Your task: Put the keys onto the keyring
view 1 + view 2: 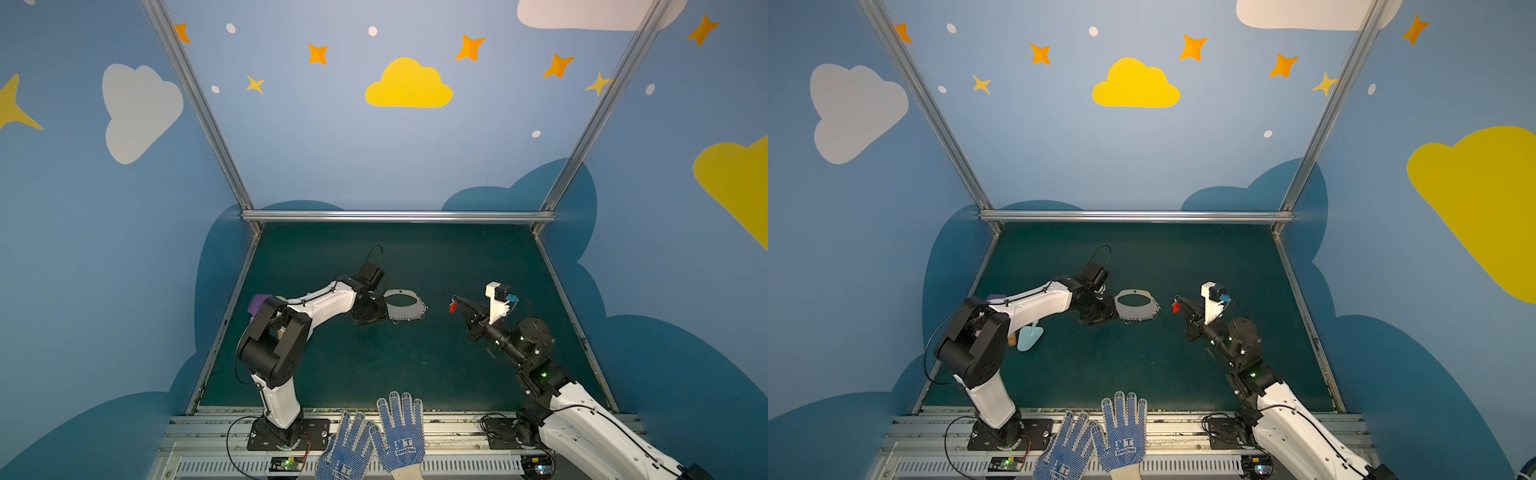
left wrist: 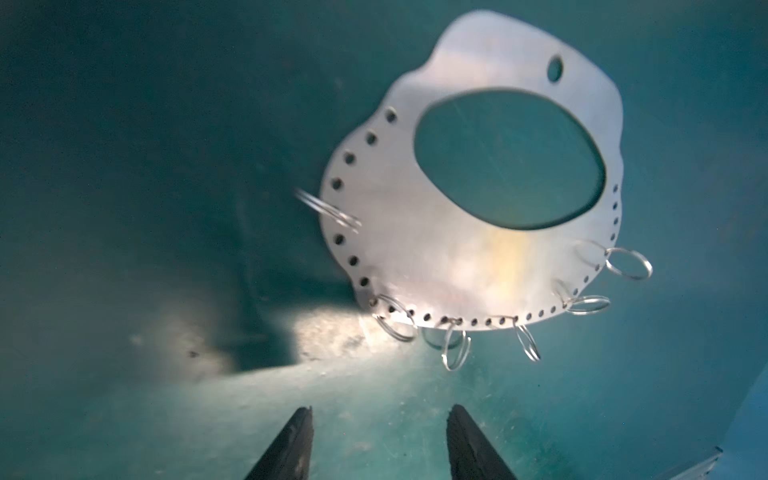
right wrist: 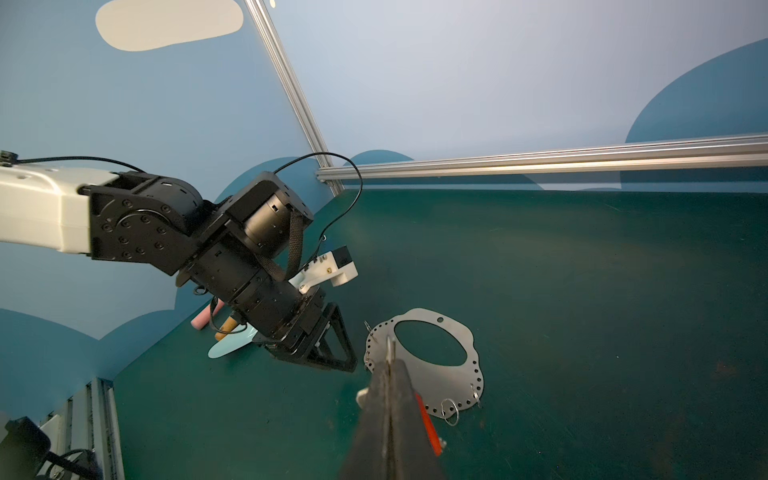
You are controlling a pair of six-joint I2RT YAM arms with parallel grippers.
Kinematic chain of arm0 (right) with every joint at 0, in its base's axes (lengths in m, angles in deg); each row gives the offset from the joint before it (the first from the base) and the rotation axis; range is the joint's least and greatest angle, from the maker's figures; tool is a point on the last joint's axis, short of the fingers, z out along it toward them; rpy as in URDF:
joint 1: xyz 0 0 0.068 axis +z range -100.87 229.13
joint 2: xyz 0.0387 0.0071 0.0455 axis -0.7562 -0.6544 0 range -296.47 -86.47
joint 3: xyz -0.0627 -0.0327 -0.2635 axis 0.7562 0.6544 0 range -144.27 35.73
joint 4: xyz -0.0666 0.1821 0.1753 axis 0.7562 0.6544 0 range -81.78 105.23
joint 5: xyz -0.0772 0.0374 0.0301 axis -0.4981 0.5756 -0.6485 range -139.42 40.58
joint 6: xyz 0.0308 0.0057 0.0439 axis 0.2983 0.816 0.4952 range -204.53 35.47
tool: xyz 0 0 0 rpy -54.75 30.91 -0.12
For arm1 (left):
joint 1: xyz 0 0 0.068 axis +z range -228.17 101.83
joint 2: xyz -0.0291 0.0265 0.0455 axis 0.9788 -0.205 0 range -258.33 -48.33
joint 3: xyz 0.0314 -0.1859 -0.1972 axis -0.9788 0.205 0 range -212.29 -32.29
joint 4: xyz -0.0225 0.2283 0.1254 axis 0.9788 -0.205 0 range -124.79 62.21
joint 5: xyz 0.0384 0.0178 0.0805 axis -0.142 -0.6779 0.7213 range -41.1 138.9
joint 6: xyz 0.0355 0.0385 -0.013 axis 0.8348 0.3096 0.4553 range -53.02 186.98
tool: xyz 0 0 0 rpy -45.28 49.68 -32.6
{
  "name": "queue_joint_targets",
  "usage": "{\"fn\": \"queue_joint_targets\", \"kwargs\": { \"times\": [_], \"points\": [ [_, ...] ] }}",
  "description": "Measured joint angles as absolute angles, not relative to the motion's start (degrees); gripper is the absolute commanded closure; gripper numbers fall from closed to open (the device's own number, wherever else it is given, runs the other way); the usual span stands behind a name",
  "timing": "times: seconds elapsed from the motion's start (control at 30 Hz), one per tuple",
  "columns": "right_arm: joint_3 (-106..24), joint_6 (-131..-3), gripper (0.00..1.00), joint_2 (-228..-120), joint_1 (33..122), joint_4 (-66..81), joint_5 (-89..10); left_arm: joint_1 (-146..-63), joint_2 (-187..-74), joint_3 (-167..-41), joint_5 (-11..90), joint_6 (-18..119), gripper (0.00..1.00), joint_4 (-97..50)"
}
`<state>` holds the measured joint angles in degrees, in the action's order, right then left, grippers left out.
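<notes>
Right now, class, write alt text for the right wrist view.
The right hand, shut on a silver key with a red tag, points toward the grey keyring plate on the green table; the left hand is beside it.

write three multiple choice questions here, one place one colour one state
1. The keyring is: A) on the table by the left gripper B) in the air C) against the wall
2. Tag on the keys: A) blue B) red C) yellow
3. The left gripper is: A) shut on the keyring B) shut on the keys C) open, empty
1 A, the plate lies on the green surface. 2 B, red shows at the shut right gripper. 3 C, its fingers stand apart around nothing.
</notes>
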<state>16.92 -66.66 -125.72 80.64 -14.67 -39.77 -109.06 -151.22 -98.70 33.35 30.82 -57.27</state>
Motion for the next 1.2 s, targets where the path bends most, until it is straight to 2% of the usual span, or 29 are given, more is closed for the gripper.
{"fn": "queue_joint_targets", "kwargs": {
  "times": [0.2,0.37,0.5,0.73,0.83,0.97,1.2],
  "points": [
    [16.92,-66.23,1.00,-125.61,81.27,-14.56,-39.75,-109.50,-156.80,-105.36,35.32,30.71,0.45,-58.27],
    [16.94,-65.88,1.00,-124.25,81.88,-14.01,-39.94,-109.41,-160.91,-110.50,39.43,30.91,0.51,-61.31],
    [16.96,-65.72,1.00,-123.77,81.99,-13.95,-40.01,-109.41,-163.24,-112.16,41.61,31.21,0.62,-63.47],
    [17.01,-65.35,1.00,-124.34,82.27,-13.88,-40.14,-109.31,-163.40,-111.86,42.62,31.48,0.87,-64.54],
    [17.16,-65.22,1.00,-124.91,82.41,-13.93,-40.14,-109.15,-163.20,-111.72,42.59,31.39,0.87,-64.81],
    [17.62,-64.98,1.00,-125.19,82.73,-14.08,-40.14,-108.71,-162.68,-111.05,42.57,31.32,0.74,-64.81],
    [18.27,-64.67,1.00,-125.19,83.37,-14.28,-40.21,-107.78,-161.91,-110.37,42.49,31.34,0.77,-64.89]
  ]
}}
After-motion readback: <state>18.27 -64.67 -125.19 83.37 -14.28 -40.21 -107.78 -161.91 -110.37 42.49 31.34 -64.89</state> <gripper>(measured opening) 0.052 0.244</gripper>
